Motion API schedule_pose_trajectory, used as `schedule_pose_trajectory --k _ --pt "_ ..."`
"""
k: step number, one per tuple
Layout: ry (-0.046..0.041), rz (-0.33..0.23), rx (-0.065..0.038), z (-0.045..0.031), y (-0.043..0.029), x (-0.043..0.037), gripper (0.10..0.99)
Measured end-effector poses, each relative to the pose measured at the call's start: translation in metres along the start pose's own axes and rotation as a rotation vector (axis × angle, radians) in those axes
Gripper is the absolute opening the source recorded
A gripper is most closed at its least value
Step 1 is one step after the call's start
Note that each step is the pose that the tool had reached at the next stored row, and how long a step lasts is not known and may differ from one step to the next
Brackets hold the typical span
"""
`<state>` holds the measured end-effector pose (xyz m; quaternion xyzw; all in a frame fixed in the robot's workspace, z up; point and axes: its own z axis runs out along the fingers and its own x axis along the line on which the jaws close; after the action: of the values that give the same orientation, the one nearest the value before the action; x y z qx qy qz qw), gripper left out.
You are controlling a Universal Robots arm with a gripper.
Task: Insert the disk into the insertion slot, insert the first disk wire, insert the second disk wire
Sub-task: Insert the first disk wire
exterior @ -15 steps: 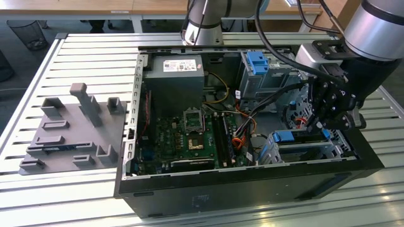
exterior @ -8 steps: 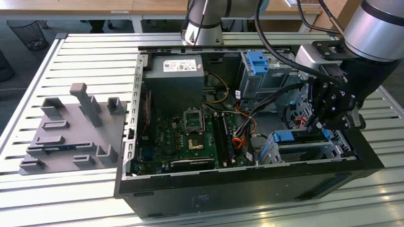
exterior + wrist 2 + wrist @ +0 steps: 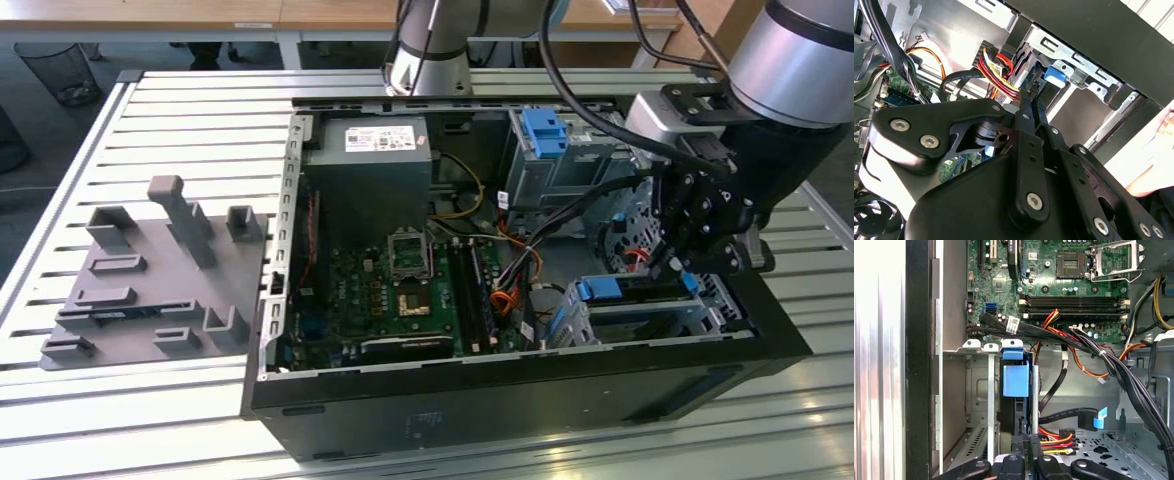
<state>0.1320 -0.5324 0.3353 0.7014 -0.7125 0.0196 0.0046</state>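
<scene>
The disk (image 3: 627,292), framed by its blue carrier (image 3: 1016,380), sits inside the insertion slot (image 3: 647,322), a low perforated cage at the case's corner on the exterior view's right. My gripper (image 3: 657,268) reaches down into the case just behind that cage. In both wrist views its fingertips (image 3: 1029,97) come together at the disk's rear edge, shut on the end of a red, yellow and black disk wire (image 3: 1056,440). A second wire, black and flat with a blue tab (image 3: 1089,417), lies loose close by.
A taller grey cage with a blue latch (image 3: 541,130) stands further back. The motherboard (image 3: 400,280) and power supply (image 3: 367,170) lie toward the exterior view's left inside the case. Cable bundles (image 3: 1114,365) cross above the cage. A grey fixture plate (image 3: 147,280) rests on the slatted table.
</scene>
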Motion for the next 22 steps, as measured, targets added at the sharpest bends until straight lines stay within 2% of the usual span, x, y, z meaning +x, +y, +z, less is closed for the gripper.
schedule_pose_trajectory --k 22 --pt "0.0001 0.003 0.000 0.0063 0.0000 0.0003 0.165"
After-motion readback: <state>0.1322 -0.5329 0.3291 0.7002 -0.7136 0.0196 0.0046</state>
